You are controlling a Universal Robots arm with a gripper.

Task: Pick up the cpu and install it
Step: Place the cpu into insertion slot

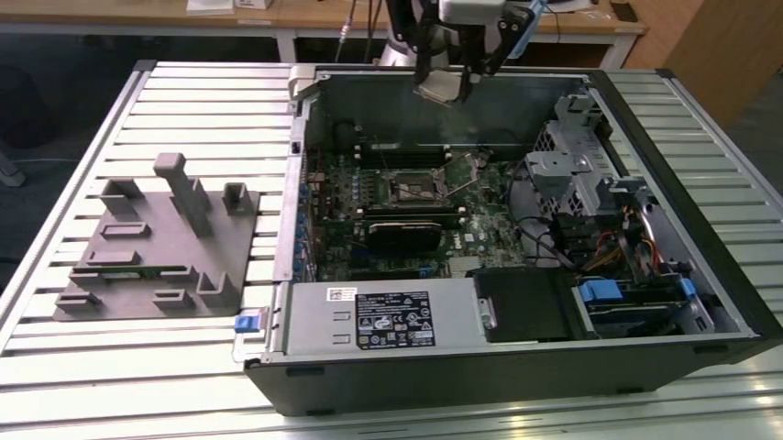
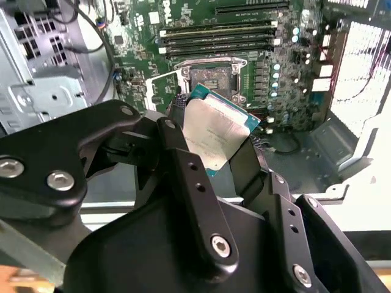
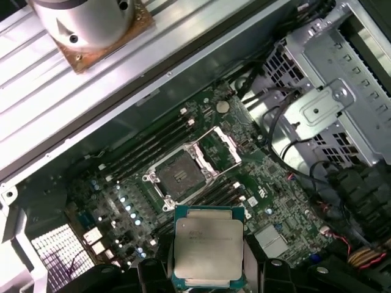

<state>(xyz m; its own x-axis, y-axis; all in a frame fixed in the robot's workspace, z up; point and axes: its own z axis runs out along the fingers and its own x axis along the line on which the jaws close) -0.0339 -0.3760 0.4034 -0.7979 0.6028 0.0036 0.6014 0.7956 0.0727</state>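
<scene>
The cpu (image 1: 438, 93), a small square chip with a pale metal top and a green rim, hangs above the far wall of the open computer case (image 1: 685, 137). My gripper (image 1: 445, 81) is shut on it. In both wrist views the black fingers (image 2: 177, 146) clamp the cpu (image 2: 214, 131) by two opposite edges, and the cpu (image 3: 208, 247) is held tilted, well above the board. The open cpu socket (image 3: 182, 177) with its raised metal frame lies on the green motherboard, away from the chip. In the exterior view this socket (image 1: 410, 188) sits mid-board, nearer the camera than the gripper.
A grey fixture (image 1: 153, 243) with upright posts lies on the slatted table at the exterior view's left. Inside the case are a white-labelled light grey box (image 1: 391, 316), a metal drive cage (image 1: 575, 174) with cables, and memory slots (image 3: 153, 143) beside the socket. The arm's base (image 3: 82, 18) stands behind the case.
</scene>
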